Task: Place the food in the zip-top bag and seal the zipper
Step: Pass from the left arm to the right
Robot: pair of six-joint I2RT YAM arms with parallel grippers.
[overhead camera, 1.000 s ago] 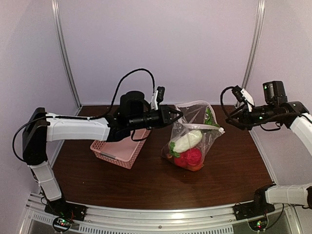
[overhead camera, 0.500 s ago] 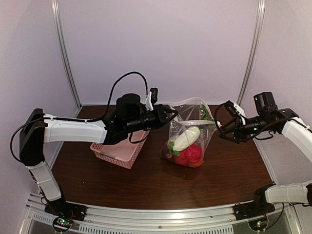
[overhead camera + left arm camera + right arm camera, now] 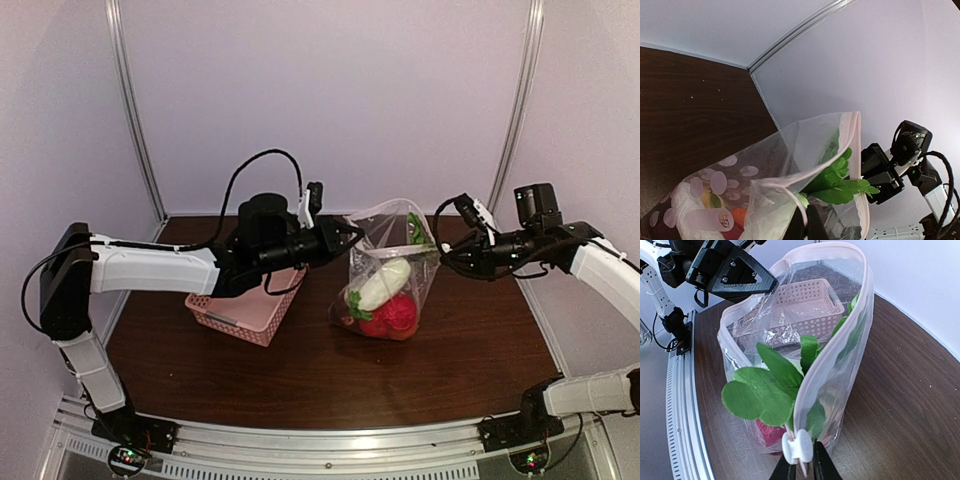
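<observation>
Above brown table (image 3: 300, 375), left jaws and newly arrived right jaws pinch zip-top bag (image 3: 378, 250)

No word, number or brand can be read in any of the views. The nearest thing to print is on the zip-top bag (image 3: 765, 170). Its clear wall has pale round spots and, low down on a frosted strip, one small dark printed mark (image 3: 726, 218) (seen only from the left wrist camera). That mark is too blurred and too small to tell whether it is letters or a logo. From the top camera and the right wrist camera the bag shows no legible marking at all.
</observation>
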